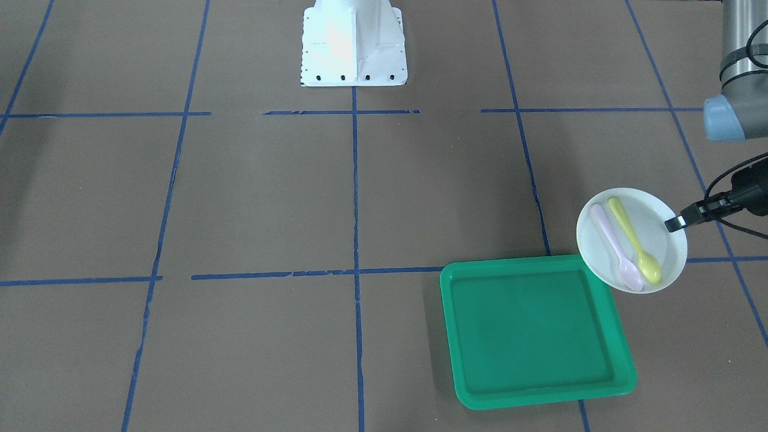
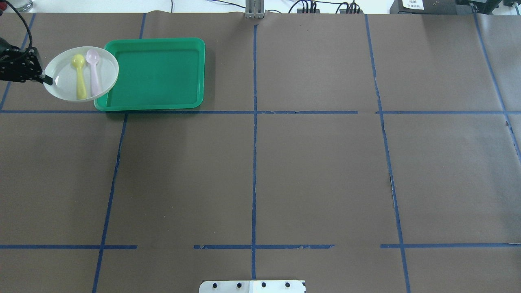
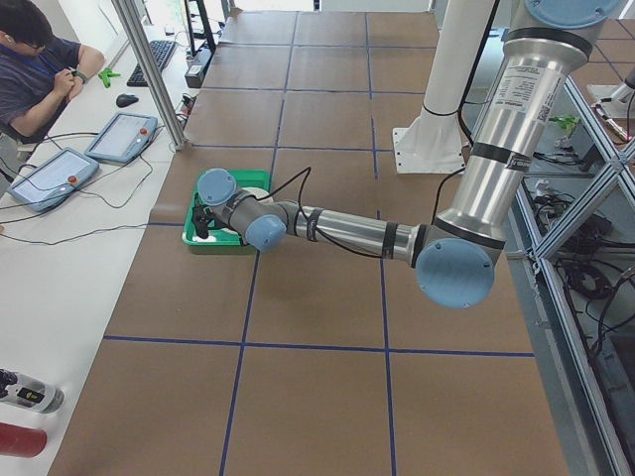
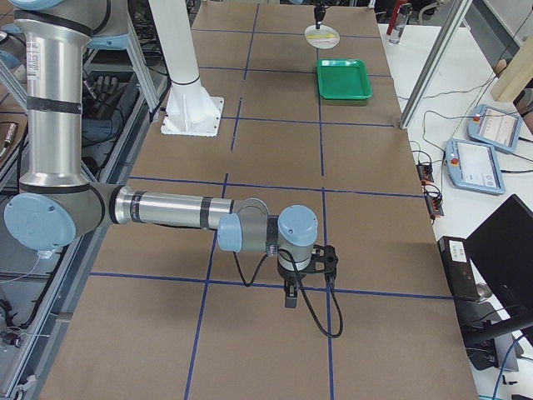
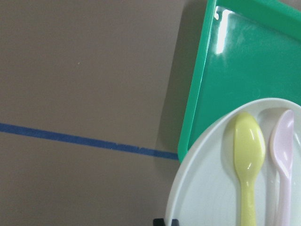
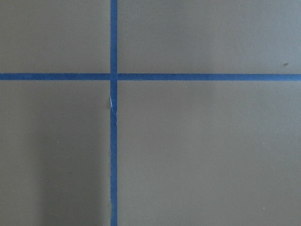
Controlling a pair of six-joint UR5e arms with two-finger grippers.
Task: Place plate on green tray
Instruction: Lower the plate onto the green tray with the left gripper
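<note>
Two spoons [image 1: 633, 240] lay on the plate [image 1: 660, 240], left claw [image 1: 677, 224] clamped on its rim.
Plate overlapped the green tray [image 1: 534, 330] corner, not yet set inside; right claw [image 4: 289, 298] state: open and empty.

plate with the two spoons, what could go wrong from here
1. The left gripper pinches the plate by one rim spot only; it could tilt or slip.
2. The yellow spoon and pink spoon lie loose and could slide off.
3. The plate overlaps the tray's corner; lowered here, it might land on the lip.
</note>
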